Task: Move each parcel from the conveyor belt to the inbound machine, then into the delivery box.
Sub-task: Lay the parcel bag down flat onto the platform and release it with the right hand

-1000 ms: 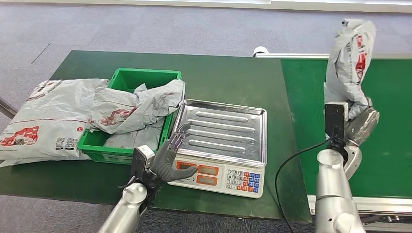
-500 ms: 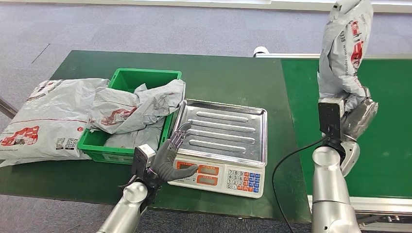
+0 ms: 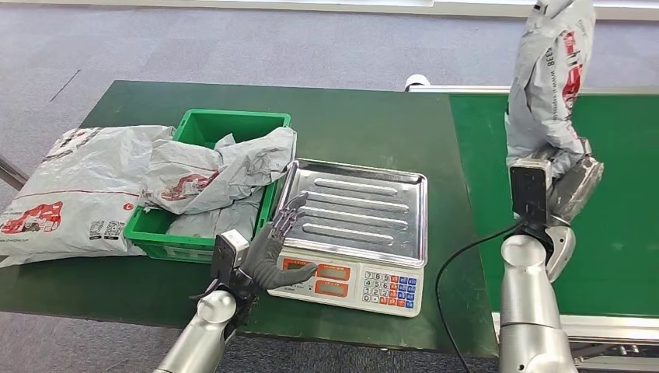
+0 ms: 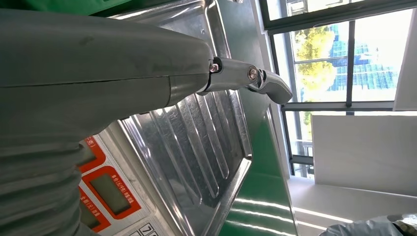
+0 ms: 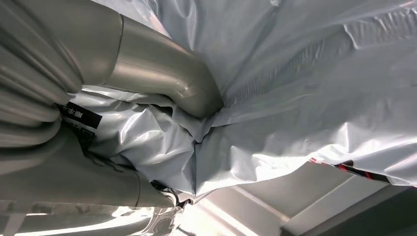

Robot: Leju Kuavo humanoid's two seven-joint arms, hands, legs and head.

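Scanning from the far left, I see a big grey parcel (image 3: 66, 190) lying flat on the dark green table (image 3: 365, 124), its right edge touching the green delivery box (image 3: 200, 128). That box is already full: a crumpled grey bag (image 3: 225, 167) spills over its right rim towards the scale.

My left hand (image 3: 273, 247) holds nothing, fingers spread and loose, poised at the near left corner of the scale (image 3: 350, 225), thumb over the red display panel. It has not shifted over the last second. The left wrist view shows the ribbed steel tray (image 4: 196, 132) bare, so I judge the inbound machine free to take the next bag.

What has changed is on the right. My right hand (image 3: 573, 186) clutches the lower end of the lifted parcel (image 3: 548, 85), and over the last second it has carried it higher and a little leftward, towards the table. The bag stands nearly upright above the conveyor belt (image 3: 622, 194), its top reaching the picture's upper edge. The right wrist view shows the thumb pressed deep into the plastic, so the hold looks firm. I take this as the pick done and the carry to the scale just starting.

Between belt and scale lies an open strip of table, crossed near the front by a black cable (image 3: 458, 268). I would swing across behind it, keeping the hanging bag above the belt's side rail and the tray's raised lip.
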